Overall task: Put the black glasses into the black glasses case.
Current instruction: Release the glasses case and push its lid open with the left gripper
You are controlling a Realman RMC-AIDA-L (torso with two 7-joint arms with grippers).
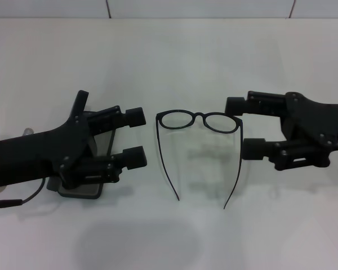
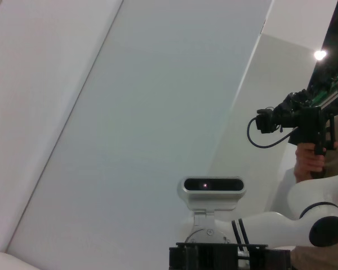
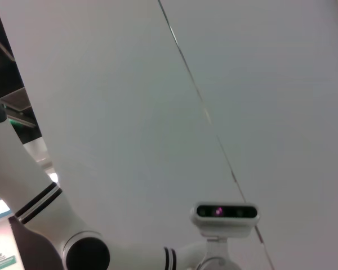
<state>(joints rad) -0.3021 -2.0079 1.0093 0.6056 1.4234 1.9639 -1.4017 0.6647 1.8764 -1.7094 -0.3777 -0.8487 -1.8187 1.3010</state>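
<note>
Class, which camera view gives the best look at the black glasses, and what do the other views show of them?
The head view is best: the black glasses lie unfolded on the table, lenses away from the robot, temple arms pointing toward it, between the left tool and right tool. The left and right wrist views face sideways at walls and the robot's other arm; neither shows the glasses.

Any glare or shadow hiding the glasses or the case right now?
Head view: even light, no glare; the black glasses stand out sharply on the white table, with faint shadows beneath. The left claw covers most of the black glasses case. Both wrist views point sideways and show neither.
</note>
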